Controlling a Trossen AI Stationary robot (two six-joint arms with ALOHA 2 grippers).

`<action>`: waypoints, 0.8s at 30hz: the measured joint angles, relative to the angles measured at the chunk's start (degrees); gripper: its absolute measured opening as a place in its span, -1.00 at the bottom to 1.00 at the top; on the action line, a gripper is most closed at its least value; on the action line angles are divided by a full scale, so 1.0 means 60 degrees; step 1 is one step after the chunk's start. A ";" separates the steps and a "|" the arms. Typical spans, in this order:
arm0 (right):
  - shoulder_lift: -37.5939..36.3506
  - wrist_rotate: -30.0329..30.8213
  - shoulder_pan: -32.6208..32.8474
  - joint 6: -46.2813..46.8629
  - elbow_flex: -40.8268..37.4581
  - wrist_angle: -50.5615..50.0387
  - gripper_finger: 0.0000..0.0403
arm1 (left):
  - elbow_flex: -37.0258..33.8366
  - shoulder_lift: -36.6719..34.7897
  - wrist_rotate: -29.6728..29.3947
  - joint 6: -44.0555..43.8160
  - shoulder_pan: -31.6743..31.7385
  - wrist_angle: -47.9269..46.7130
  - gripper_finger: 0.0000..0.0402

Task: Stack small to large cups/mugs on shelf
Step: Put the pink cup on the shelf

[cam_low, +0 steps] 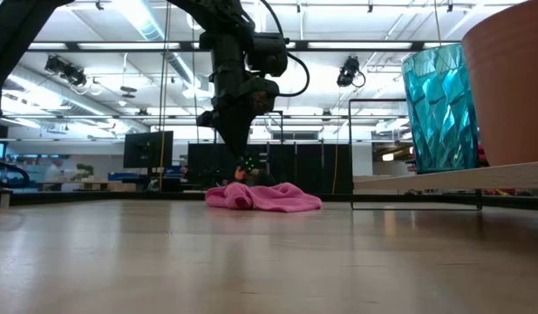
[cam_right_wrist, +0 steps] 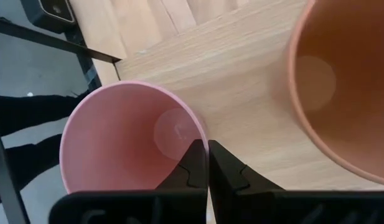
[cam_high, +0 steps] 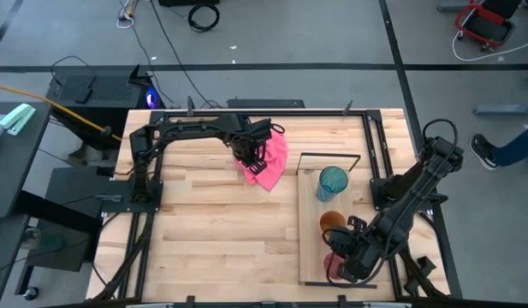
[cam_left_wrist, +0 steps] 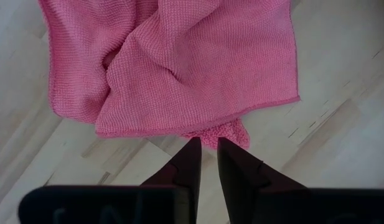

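On the shelf [cam_high: 370, 192], a pale board at the table's right, three cups stand in a line. The teal tumbler [cam_high: 332, 181] is farthest, the orange-brown cup [cam_high: 331, 222] is in the middle, and the small pink cup [cam_high: 332, 268] is nearest. My right gripper [cam_high: 339, 257] is over the pink cup and shut on its rim. My left gripper [cam_high: 253, 159] is low over the pink cloth [cam_high: 268, 161] at the table's far middle. The low view shows the tumbler [cam_low: 439, 109] and the orange-brown cup [cam_low: 513, 83] upright on the board [cam_low: 443, 179]. My right gripper [cam_right_wrist: 208, 163] pinches the pink cup's rim [cam_right_wrist: 201, 134], one finger inside the cup and one outside. It comes from above, pointing down, and the cup [cam_right_wrist: 129, 143] stands upright. My left gripper [cam_left_wrist: 209, 146] is slightly open and empty above the cloth's edge [cam_left_wrist: 220, 134]; the cloth [cam_left_wrist: 179, 62] lies slack on the table.
A thin black wire frame [cam_high: 329, 156] stands at the shelf's far end, just beyond the tumbler. The orange-brown cup [cam_right_wrist: 347, 81] stands close beside the pink cup. Bare butcher-block tabletop [cam_high: 221, 231] spreads left of the shelf. A person's leg [cam_high: 503, 150] shows beyond the table's right edge.
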 joint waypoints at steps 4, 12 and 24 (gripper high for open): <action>0.0000 -0.0028 0.0000 0.0003 -0.0100 0.0059 -0.99 | 0.0000 0.0000 0.0000 -0.0002 0.0000 -0.0002 -0.72; 0.0000 -0.0068 0.0000 -0.0025 -0.0100 0.0060 -0.97 | 0.0000 0.0004 -0.0001 -0.0006 0.0000 -0.0002 -0.69; 0.0044 0.0005 0.0000 -0.0022 -0.0104 0.0063 -0.91 | 0.0000 0.0004 -0.0004 -0.0013 -0.0091 -0.0002 -0.71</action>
